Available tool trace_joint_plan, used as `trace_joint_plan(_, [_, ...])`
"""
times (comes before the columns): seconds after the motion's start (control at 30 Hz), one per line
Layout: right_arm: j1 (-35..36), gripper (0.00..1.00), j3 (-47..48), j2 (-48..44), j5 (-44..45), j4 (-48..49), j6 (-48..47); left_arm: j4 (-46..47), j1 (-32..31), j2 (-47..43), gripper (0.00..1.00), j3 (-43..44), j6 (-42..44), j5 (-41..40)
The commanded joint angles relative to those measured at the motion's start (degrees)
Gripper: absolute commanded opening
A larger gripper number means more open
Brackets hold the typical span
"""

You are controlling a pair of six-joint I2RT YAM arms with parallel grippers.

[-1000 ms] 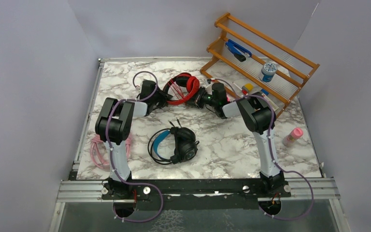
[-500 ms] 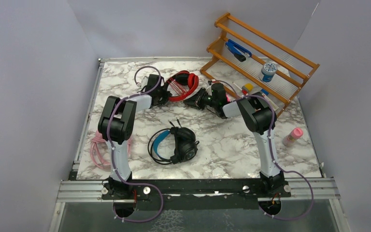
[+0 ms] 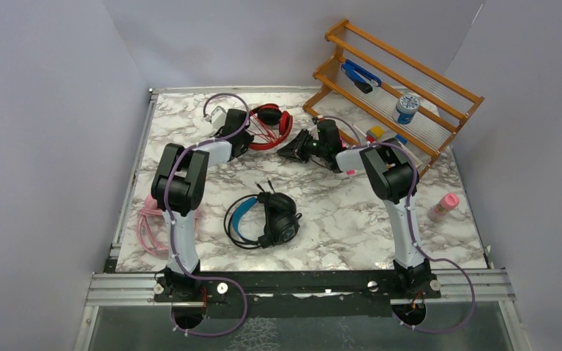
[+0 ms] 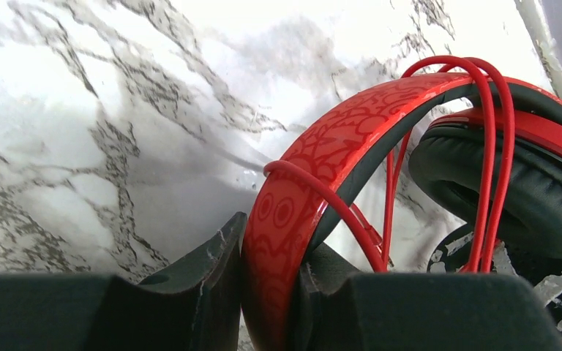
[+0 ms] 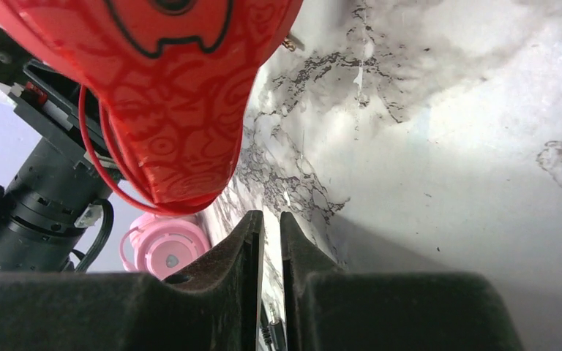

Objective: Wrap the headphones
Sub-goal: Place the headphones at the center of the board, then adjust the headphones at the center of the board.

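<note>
The red headphones (image 3: pixel 269 123) stand at the back of the marble table, their red cable (image 4: pixel 485 139) looped several times over the patterned headband (image 4: pixel 315 175). My left gripper (image 3: pixel 238 140) (image 4: pixel 271 245) is shut on that headband, one pad on each face. A little to the right of them, my right gripper (image 3: pixel 288 151) (image 5: pixel 271 216) has a narrow gap between its jaws with nothing in it, and a red earcup (image 5: pixel 175 95) hangs above and left of it. The black headphones with the blue headband (image 3: pixel 263 219) lie mid-table. The pink headphones (image 3: pixel 146 228) (image 5: pixel 162 250) lie at the left edge.
A wooden rack (image 3: pixel 410 86) stands at the back right with a blue tool and a spool on it, and markers (image 3: pixel 369 134) lie at its foot. A pink bottle (image 3: pixel 444 207) lies at the right edge. Grey walls close in the table.
My left gripper has carried the red headphones toward the back left. The right gripper's jaws have parted slightly and it is still close to the headphones.
</note>
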Motion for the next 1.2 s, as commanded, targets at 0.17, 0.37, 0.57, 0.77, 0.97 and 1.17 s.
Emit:
trace_joint_plan(0.17, [-0.1,0.23,1.6,-7.1,0.0,-9.4,-9.3,-16.0,0.8,7.2,0.00,1.8,2.1,-7.1])
trace_joint_plan(0.37, [-0.2,0.28,1.2,-16.2,3.7,-19.3,-20.8,-20.0,1.5,7.8,0.20,4.8,4.5,-4.9])
trace_joint_plan(0.57, [-0.2,0.29,0.6,-24.2,7.5,-27.2,-29.2,-21.3,2.9,6.4,0.40,5.0,8.4,-0.7])
trace_joint_plan(0.77, [-0.2,0.32,-0.1,-32.3,11.1,-32.8,-35.4,-24.2,4.7,5.4,0.49,5.6,10.7,3.5])
trace_joint_plan(0.97, [-0.2,0.35,-1.7,-38.1,12.0,-34.5,-37.7,-26.1,5.2,3.4,0.60,5.2,14.1,5.0])
trace_joint_plan(1.17, [-0.1,0.39,-0.3,-40.4,11.1,-39.1,-41.4,-27.2,6.0,-1.0,0.68,3.2,16.4,7.1])
